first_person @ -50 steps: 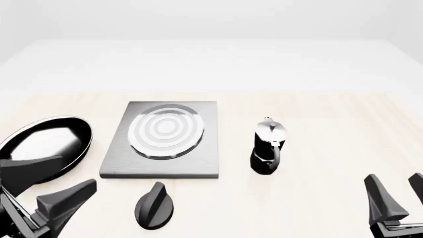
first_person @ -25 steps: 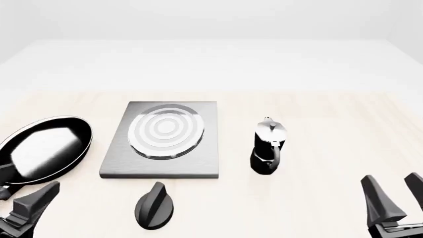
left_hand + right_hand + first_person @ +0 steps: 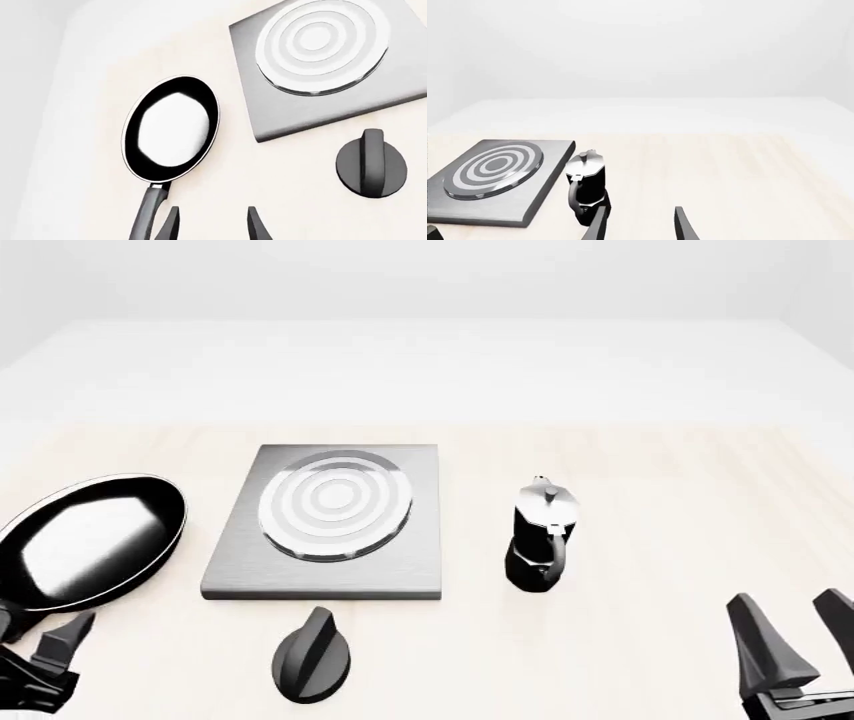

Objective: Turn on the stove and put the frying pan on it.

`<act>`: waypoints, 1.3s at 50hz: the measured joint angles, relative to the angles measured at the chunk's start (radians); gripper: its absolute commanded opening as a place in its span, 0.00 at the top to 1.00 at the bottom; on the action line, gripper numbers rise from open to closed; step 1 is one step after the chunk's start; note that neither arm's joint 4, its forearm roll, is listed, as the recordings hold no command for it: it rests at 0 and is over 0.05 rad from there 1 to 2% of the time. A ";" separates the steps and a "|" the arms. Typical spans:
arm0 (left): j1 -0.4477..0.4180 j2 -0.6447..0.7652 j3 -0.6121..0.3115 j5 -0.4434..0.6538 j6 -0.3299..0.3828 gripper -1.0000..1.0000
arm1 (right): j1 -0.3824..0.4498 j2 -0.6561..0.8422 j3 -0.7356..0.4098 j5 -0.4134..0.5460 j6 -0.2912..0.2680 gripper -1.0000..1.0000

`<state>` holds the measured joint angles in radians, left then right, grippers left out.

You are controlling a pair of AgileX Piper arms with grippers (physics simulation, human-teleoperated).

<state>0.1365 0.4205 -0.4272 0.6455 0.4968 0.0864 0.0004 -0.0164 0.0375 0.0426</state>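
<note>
While the left gripper [image 3: 40,665] has dropped back toward the near left corner since a second ago, its jaws stand wide beside the pan handle without closing. To my eye it is lining up a grasp. The frying pan [image 3: 91,538] lies left of the stove [image 3: 331,522], untouched, as is the knob [image 3: 312,656]. The right gripper [image 3: 801,640] waits, open and empty.
</note>
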 measured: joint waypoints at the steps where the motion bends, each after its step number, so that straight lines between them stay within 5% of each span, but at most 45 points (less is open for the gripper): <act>1: 0.011 0.007 0.005 -0.008 0.012 0.00 | 0.000 0.000 0.000 0.000 0.000 0.00; 28: 0.264 0.243 0.140 -0.302 0.285 0.00 | 0.014 0.000 0.002 -0.004 0.004 0.00; 65: 0.535 0.681 0.187 -0.751 0.466 0.00 | 0.026 0.004 0.011 -0.012 0.004 0.00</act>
<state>0.6714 1.1014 -0.2406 -0.1060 0.9625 0.1125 0.0048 -0.0058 0.0256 0.0464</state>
